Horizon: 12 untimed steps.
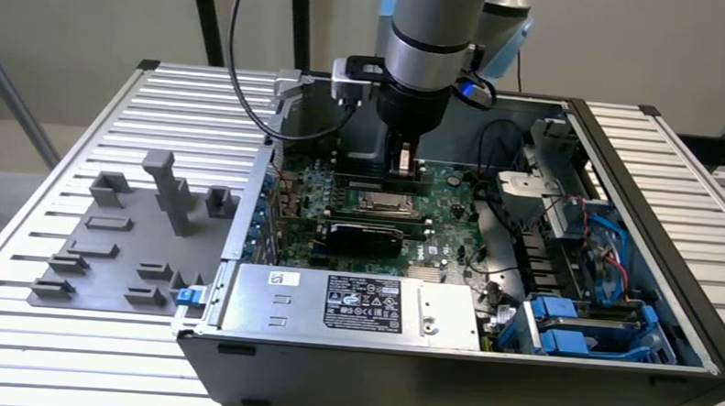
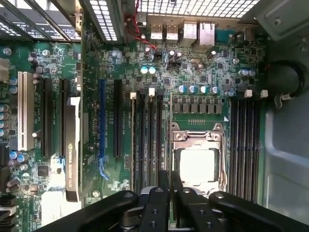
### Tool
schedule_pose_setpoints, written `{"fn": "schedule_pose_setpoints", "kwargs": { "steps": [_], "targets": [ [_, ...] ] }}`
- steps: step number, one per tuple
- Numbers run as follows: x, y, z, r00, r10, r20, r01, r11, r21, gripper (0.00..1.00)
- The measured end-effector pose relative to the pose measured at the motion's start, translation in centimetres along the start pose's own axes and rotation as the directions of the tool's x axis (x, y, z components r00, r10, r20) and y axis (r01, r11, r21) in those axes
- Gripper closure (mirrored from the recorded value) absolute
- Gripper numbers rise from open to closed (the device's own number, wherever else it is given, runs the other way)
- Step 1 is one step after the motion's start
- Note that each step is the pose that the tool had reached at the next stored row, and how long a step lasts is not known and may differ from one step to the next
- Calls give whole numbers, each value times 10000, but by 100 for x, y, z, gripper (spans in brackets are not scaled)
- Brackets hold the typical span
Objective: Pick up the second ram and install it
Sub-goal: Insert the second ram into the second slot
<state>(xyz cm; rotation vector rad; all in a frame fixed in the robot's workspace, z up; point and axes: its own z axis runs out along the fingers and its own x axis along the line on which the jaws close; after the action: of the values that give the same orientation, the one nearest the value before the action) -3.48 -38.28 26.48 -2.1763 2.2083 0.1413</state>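
My gripper (image 1: pixel 402 168) hangs low inside the open computer case, just behind the CPU socket (image 1: pixel 375 201). Its fingers are pressed together on a thin upright board, the second ram (image 1: pixel 401 157), which is partly hidden by the fingers. In the wrist view the gripper (image 2: pixel 169 193) sits over the edge of the CPU socket (image 2: pixel 198 162), beside the bank of dark memory slots (image 2: pixel 147 140). The outermost slot of that bank holds a stick (image 2: pixel 133 140) seen edge-on. The large green motherboard (image 2: pixel 203 72) lies flat below.
Grey holder blocks (image 1: pixel 129 239) stand on the ribbed table at the exterior view's left. A graphics card (image 2: pixel 72 145), a power supply (image 1: pixel 346 303), loose cables (image 1: pixel 509 209) and blue drive bays (image 1: pixel 577 327) crowd the case. A second slot bank (image 2: pixel 244 145) flanks the socket.
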Motion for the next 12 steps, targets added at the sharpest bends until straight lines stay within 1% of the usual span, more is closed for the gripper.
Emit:
{"fn": "schedule_pose_setpoints", "kwargs": {
  "steps": [3, 9, 12],
  "targets": [
    [28, -3, 38, 10000, 1, -24, -1, 10000, 1, 100],
    [58, -6, 114, 9999, 5, -108, -5, 10000, 2, 100],
    [62, -8, 144, 9999, 5, -129, -5, 10000, 2, 100]
  ]
}}
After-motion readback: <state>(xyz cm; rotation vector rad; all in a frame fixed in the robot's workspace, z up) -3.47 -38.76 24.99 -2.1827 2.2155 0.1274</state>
